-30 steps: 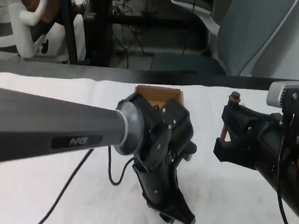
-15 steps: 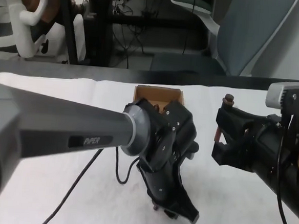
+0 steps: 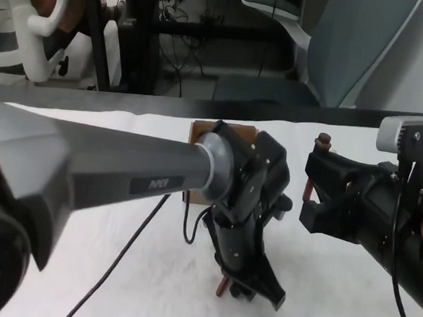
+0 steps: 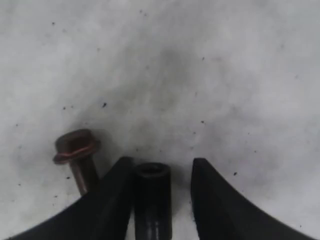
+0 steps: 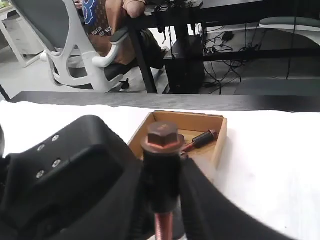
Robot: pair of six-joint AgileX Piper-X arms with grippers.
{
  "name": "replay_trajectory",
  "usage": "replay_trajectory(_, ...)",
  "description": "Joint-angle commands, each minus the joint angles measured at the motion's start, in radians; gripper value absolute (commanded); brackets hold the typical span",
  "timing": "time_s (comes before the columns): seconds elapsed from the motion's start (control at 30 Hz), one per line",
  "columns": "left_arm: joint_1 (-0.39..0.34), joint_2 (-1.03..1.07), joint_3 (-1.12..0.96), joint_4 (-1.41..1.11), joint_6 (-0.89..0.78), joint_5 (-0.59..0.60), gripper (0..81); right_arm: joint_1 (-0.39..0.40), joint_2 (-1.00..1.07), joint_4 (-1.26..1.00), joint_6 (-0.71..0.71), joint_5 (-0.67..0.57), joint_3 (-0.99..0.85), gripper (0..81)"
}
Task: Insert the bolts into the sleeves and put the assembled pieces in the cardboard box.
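The left gripper point(image 4: 162, 167) points down at the white cloth point(image 4: 200, 60), its fingers parted around a black sleeve point(image 4: 152, 200) that touches one finger and sits clear of the other (a loose bolt point(image 4: 77, 152) lies just beside). The right gripper point(image 5: 162, 205) is clamped on an upright sleeved bolt point(image 5: 161, 165), near the cardboard box point(image 5: 221, 140), where another assembled piece point(image 5: 200, 140) lies

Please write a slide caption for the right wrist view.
Right gripper holds a sleeved bolt upright; the cardboard box behind contains an assembled piece.
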Motion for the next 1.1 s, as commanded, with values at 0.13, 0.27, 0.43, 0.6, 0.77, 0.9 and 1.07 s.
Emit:
replay_trajectory(0.13, -0.004, 0.033, -0.003, 0.085, -0.076, -0.022, 36.4, -0.005, -0.011, -0.008, 0.007, -0.006, -0.017, 0.6)
replay_trajectory(0.27, -0.004, 0.033, -0.006, 0.089, -0.062, -0.022, 19.3, -0.005, -0.011, -0.008, 0.007, -0.006, -0.017, 0.6)
replay_trajectory(0.43, 0.0, -0.006, -0.006, 0.083, 0.01, 0.029, 1.8, -0.005, -0.008, 0.018, 0.005, -0.006, -0.02, 0.6)
replay_trajectory(0.6, 0.043, -0.164, -0.006, 0.058, 0.067, 0.079, 1.8, -0.037, 0.05, 0.222, -0.016, -0.076, -0.095, 0.6)
replay_trajectory(0.77, 0.11, -0.358, 0.036, 0.021, 0.106, 0.079, 1.8, -0.075, 0.177, 0.292, -0.071, -0.106, -0.238, 0.6)
replay_trajectory(0.9, 0.182, -0.521, 0.144, -0.04, 0.113, 0.127, 1.8, -0.116, 0.336, 0.302, -0.069, -0.195, -0.361, 0.6)
replay_trajectory(1.07, 0.254, -0.759, 0.354, -0.173, 0.133, 0.196, 1.8, -0.144, 0.579, 0.314, -0.104, -0.299, -0.541, 0.6)
